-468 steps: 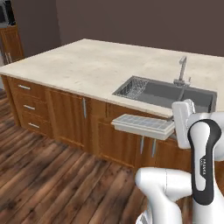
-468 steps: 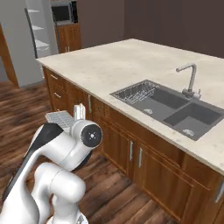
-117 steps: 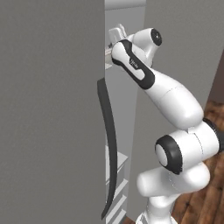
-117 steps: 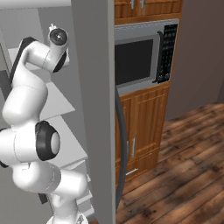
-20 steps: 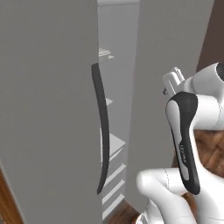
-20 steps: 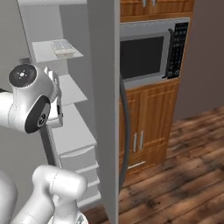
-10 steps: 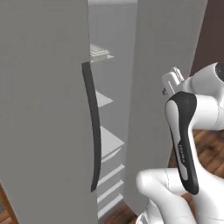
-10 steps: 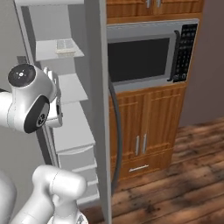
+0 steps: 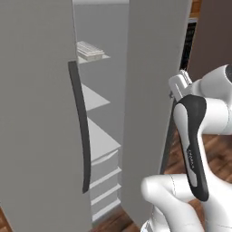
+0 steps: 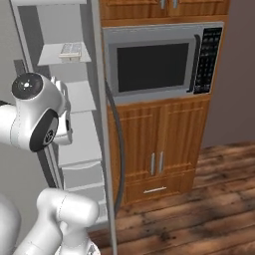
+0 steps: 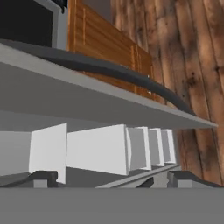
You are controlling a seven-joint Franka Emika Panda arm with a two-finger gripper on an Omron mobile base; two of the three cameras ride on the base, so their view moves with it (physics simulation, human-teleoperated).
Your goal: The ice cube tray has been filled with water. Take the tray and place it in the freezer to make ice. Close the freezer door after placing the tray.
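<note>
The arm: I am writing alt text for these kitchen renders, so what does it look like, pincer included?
The arm is glossy white with rounded shells and dark grey to black joint sections; one dark strip carries small pale lettering, too small to read. A round dark cap closes one joint. The pincer ends in two small dark fingertips. No loose cables show.

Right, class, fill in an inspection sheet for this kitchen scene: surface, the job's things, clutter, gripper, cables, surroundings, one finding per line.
Surface: white freezer shelves, lower ones bare.
Job's things: ice cube tray lies on an upper shelf inside the freezer; freezer door stands open, its dark handle facing the cabinets.
Clutter: nothing seen.
Gripper: gripper holds nothing and is apart from the tray; fingertips spread wide, so it reads as open.
Cables: nothing seen.
Surroundings: wider fridge door closed, microwave above wooden cabinets, wood floor.
</note>
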